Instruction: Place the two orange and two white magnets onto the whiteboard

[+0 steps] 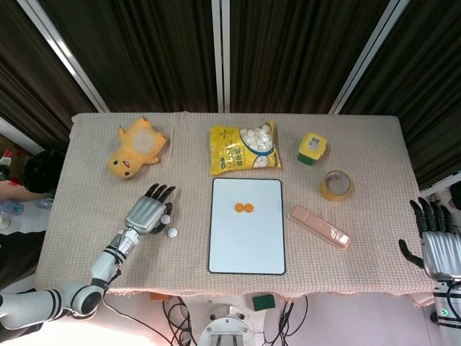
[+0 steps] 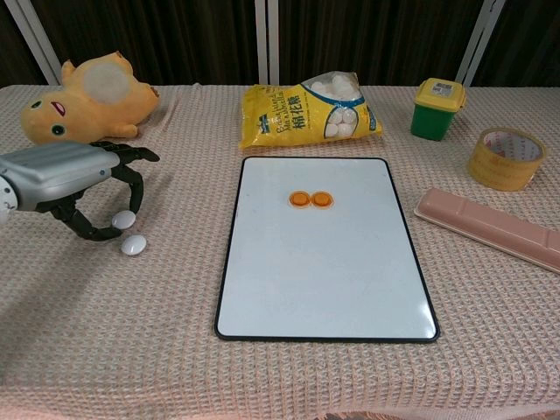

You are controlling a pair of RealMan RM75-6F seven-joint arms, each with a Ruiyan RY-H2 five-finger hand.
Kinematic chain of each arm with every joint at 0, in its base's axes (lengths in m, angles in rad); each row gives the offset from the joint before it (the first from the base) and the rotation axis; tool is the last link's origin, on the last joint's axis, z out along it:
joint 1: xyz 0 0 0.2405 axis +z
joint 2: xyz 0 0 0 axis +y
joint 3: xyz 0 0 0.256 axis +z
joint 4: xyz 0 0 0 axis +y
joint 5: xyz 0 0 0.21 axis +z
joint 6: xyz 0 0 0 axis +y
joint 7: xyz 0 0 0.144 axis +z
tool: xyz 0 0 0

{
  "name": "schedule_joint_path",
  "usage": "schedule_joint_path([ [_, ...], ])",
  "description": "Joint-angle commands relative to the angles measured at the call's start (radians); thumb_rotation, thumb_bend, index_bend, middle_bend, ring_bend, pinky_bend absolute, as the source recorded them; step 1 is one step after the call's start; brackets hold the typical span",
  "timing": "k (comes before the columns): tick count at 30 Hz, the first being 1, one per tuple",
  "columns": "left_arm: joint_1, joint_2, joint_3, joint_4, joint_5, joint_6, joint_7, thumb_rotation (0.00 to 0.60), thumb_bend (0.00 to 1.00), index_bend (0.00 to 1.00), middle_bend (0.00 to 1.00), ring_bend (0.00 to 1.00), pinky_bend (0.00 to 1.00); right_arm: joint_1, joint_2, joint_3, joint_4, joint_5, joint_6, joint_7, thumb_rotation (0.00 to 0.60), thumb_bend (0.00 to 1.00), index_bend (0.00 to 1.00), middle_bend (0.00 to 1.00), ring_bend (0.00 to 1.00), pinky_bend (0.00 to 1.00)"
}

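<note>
Left hand (image 2: 66, 179) curled around one white magnet (image 2: 123, 219) left of the whiteboard (image 2: 325, 262).
The magnet is pinched between black fingertips; a second white magnet (image 2: 133, 245) is seen loose just beside the hand. Two orange magnets (image 2: 311, 199) are seated on the whiteboard's upper half. Right hand (image 1: 436, 241) is held open, fingers spread, far right of the whiteboard, off the tabletop (image 2: 490, 332).

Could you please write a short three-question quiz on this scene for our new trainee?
1. True or false: both orange magnets lie on the whiteboard.
2. Where are the white magnets? A) on the whiteboard B) on the cloth by the left hand C) beside the tape roll
3. Fill in: the right hand holds ___.

Key: 1 true; 2 B; 3 nothing.
</note>
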Motion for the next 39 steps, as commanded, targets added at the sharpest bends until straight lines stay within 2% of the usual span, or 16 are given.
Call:
schedule_joint_path([
  [1, -0.001, 0.003, -0.002, -0.004, 0.002, -0.003, 0.001, 0.6, 0.29, 0.51, 0.05, 0.0, 0.05, 0.0, 0.001, 0.0, 0.0, 0.0, 0.001, 0.0, 0.6, 0.31, 0.0, 0.0, 0.0, 0.0],
  [9, -0.022, 0.03, -0.026, -0.052, 0.015, -0.012, 0.018, 0.6, 0.3, 0.52, 0.05, 0.0, 0.04, 0.001, 0.002, 0.002, -0.001, -0.002, 0.002, 0.003, 0.6, 0.31, 0.0, 0.0, 0.0, 0.0],
  [15, -0.073, 0.041, -0.073, -0.117, 0.027, -0.028, 0.056, 0.6, 0.3, 0.52, 0.05, 0.0, 0.04, 0.002, -0.001, 0.0, 0.002, -0.003, 0.0, 0.007, 0.6, 0.31, 0.0, 0.0, 0.0, 0.0],
  [23, -0.181, -0.027, -0.136, -0.148, 0.018, -0.098, 0.109, 0.6, 0.3, 0.52, 0.05, 0.0, 0.04, 0.002, 0.002, 0.004, 0.006, 0.0, 0.001, 0.014, 0.6, 0.31, 0.0, 0.0, 0.0, 0.0],
  [32, -0.288, -0.161, -0.178, -0.056, -0.037, -0.175, 0.136, 0.6, 0.3, 0.52, 0.05, 0.0, 0.04, -0.003, 0.004, 0.005, 0.009, -0.003, 0.016, 0.019, 0.6, 0.31, 0.0, 0.0, 0.0, 0.0],
  [39, -0.352, -0.243, -0.19, 0.027, -0.05, -0.21, 0.136, 0.6, 0.3, 0.53, 0.05, 0.0, 0.04, -0.005, 0.005, 0.006, 0.018, 0.004, 0.01, 0.031, 0.6, 0.31, 0.0, 0.0, 0.0, 0.0],
])
